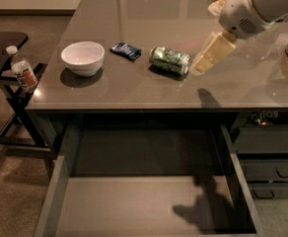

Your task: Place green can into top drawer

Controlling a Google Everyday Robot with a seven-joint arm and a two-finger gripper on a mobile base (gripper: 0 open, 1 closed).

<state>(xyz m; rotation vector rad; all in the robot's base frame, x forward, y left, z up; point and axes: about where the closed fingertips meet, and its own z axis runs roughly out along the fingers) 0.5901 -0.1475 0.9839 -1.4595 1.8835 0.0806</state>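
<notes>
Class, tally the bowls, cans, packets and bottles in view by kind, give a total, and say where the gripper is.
Bowls: 1 (white bowl)
Cans: 1 (green can)
Packets: 1 (blue packet)
Bottles: 1 (clear bottle)
Total: 4
The gripper hangs just right of the green can.

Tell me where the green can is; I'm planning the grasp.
In the camera view, the green can lies on its side on the table, between the blue packet on its left and the end effector close on its right.
</notes>
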